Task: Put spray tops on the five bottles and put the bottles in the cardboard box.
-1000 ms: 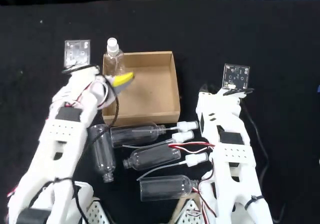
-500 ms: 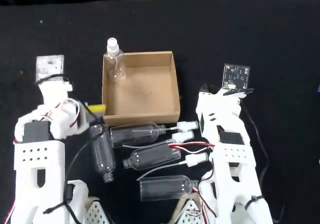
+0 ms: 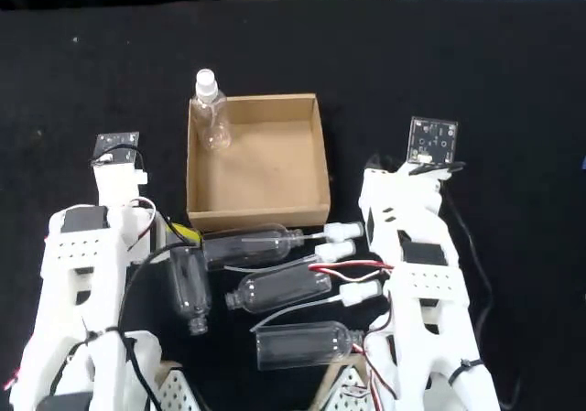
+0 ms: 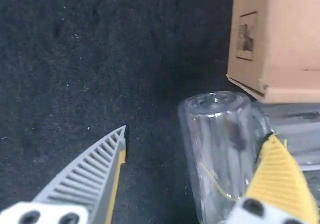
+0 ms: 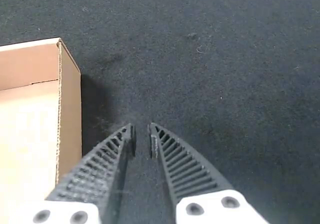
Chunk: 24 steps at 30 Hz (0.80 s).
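Down at the near-left corner of the cardboard box [image 3: 261,217] I've got the left gripper [image 4: 197,133] low over the black table [image 3: 476,72], claw spread wide. Grey finger [image 4: 95,174] is out on one side, yellow finger [image 4: 277,179] on the other, and the flat base of a capless bottle [image 4: 220,149] sits between them. It's close against the yellow finger, though I can't tell whether they touch. From the high view that capless bottle lies on its side just in front of the box, neck toward the near edge. Three more bottles lie beside it: one [image 3: 252,246] along the box's front wall, one [image 3: 279,289] nearer me, one [image 3: 302,345] nearest of all. White spray tops [image 3: 343,231] lie by their necks, near the right arm, and I can't tell whether any is screwed on. One capped bottle [image 3: 211,113] stands upright in the box's far-left corner. On the other side, the right gripper [image 5: 141,129] hangs over bare table just beside the box's right wall, fingers drawn almost together with a thin slit between them, nothing in them.
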Each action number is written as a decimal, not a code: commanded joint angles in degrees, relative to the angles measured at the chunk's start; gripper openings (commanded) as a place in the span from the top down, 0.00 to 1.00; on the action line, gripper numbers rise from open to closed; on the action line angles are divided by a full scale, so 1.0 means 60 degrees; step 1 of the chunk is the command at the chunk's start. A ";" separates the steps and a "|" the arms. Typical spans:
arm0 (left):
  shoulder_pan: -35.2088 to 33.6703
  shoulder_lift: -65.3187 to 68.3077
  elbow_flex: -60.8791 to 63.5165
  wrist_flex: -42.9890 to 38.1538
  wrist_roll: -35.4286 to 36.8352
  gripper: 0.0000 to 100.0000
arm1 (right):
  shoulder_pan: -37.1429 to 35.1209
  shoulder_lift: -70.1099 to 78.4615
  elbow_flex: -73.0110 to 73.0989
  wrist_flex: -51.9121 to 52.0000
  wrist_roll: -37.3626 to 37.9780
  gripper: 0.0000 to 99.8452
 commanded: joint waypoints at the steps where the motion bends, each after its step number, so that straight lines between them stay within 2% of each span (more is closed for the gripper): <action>1: -0.0623 0.0527 0.0154 -0.0484 0.0103 0.62 | 0.0161 -0.0271 -0.0095 -0.0293 0.0015 0.96; 3: -0.1282 0.0586 0.0359 -0.0850 -0.0044 0.62 | 0.0176 -0.0271 -0.0095 -0.0293 0.0015 0.96; 11: -0.5106 0.0659 0.0139 -0.1729 -0.2315 0.62 | 0.0176 -0.0271 -0.0095 -0.0293 0.0015 0.96; 15: -0.6264 0.0718 -0.0520 -0.1700 -0.3473 0.62 | 0.0176 -0.0271 -0.0110 -0.0293 0.0015 0.96; 18: -0.6249 0.0630 -0.1648 -0.0923 -0.4044 0.62 | 0.0176 -0.0271 -0.0125 -0.0293 0.0015 0.96; 20: -0.5707 0.0689 -0.2806 0.0440 -0.4703 0.62 | 0.0176 -0.0271 -0.0125 -0.0293 0.0015 0.96; 24: -0.3758 0.0718 -0.4432 0.3414 -0.7458 0.62 | 0.0176 -0.0271 -0.0125 -0.0293 0.0015 0.96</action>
